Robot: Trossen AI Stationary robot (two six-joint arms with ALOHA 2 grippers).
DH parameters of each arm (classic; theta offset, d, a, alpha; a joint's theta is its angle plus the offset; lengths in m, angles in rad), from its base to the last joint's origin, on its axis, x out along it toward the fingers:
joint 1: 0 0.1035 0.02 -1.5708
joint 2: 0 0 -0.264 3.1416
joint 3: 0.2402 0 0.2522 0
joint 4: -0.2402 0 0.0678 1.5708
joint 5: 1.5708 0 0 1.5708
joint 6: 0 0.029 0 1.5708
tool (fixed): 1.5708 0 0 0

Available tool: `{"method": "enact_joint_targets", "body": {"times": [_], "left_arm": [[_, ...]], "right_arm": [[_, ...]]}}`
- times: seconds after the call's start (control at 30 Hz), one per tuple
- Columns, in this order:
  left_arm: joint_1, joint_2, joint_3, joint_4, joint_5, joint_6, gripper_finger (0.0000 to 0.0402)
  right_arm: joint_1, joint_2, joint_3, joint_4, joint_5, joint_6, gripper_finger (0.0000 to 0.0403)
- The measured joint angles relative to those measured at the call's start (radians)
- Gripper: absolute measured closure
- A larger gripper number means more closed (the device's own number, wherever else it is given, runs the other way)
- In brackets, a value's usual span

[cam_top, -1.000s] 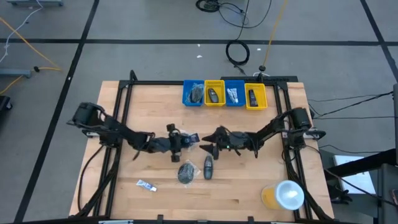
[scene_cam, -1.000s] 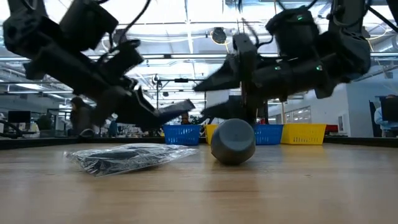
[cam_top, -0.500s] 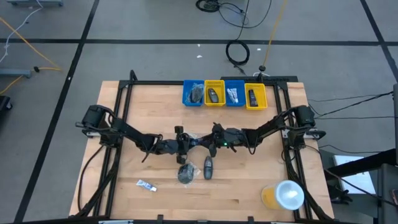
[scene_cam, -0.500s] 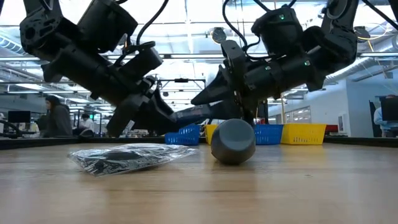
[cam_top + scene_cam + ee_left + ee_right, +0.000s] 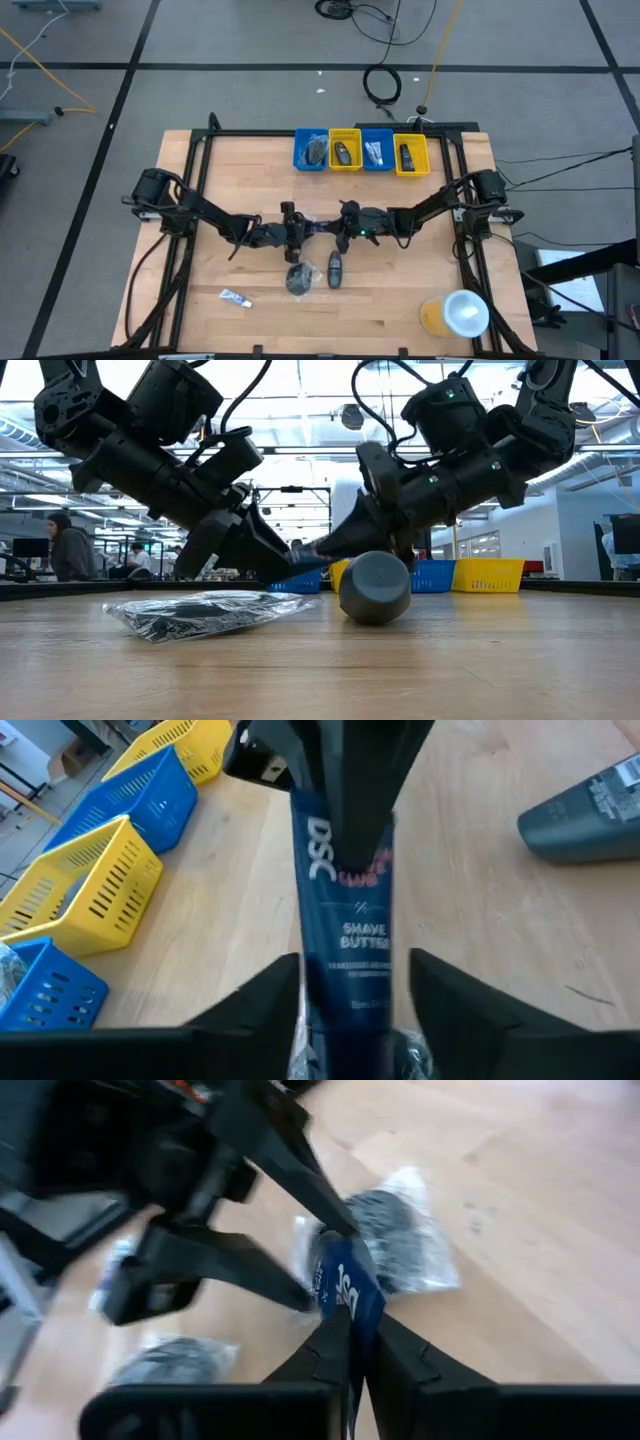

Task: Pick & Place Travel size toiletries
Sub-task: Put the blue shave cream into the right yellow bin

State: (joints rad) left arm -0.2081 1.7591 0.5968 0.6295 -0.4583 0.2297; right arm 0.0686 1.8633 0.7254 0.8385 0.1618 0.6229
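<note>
A dark blue tube (image 5: 345, 930) printed "Shave Butter" hangs above the table's middle, between my two grippers. My right gripper (image 5: 337, 229) comes from the right and is shut on it. My left gripper (image 5: 300, 230) comes from the left and is open, with its fingers (image 5: 270, 1005) on either side of the tube's other end. Below them on the wood lie a clear-wrapped dark round piece (image 5: 298, 278), a dark grey bottle (image 5: 335, 270) and a small white sachet (image 5: 236, 296). My right gripper pinches the tube's end (image 5: 345, 1295) between its two fingers. The fingers come from the table's right, slanting slightly down, along the tube. The tube is clear of the table and roughly level. My left gripper: a gap shows beside one finger (image 5: 440, 1000); whether the other finger touches the tube I cannot tell.
Several small bins stand in a row at the far edge: blue (image 5: 311, 150), yellow (image 5: 344, 150), blue (image 5: 376, 150), yellow (image 5: 410, 152), each with something in it. A yellow cup with a white lid (image 5: 455, 315) stands at the near right corner.
My left gripper has carried the tube a little toward the right gripper. My right gripper, open a second ago, has tipped more steeply down and shut on the tube's end.
</note>
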Motion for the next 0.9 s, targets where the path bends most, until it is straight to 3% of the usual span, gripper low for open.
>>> {"method": "enact_joint_targets", "body": {"times": [0.23, 0.37, 0.63, 0.77, 0.9], "left_arm": [[-0.002, -0.081, 0.000, -0.200, -0.028, -0.085, 0.0083], [-0.009, -0.106, -0.009, -0.334, -0.128, -0.275, 0.0044], [-0.064, -0.096, -0.112, -0.242, -0.211, -0.556, 0.0050], [-0.083, -0.096, -0.162, -0.144, -0.285, -0.523, 0.0067], [-0.083, -0.096, -0.183, -0.109, -0.307, -0.505, 0.0083]], "right_arm": [[0.003, -0.040, -0.001, -0.105, 0.096, -0.033, 0.0400], [0.025, -0.158, -0.001, -0.278, 0.271, -0.087, 0.0401], [0.033, -0.493, -0.001, -0.826, 0.691, -0.038, 0.0402], [-0.022, -0.618, -0.001, -1.045, 0.787, 0.024, 0.0402], [-0.147, -0.683, -0.001, -1.219, 0.803, 0.063, 0.0402]]}}
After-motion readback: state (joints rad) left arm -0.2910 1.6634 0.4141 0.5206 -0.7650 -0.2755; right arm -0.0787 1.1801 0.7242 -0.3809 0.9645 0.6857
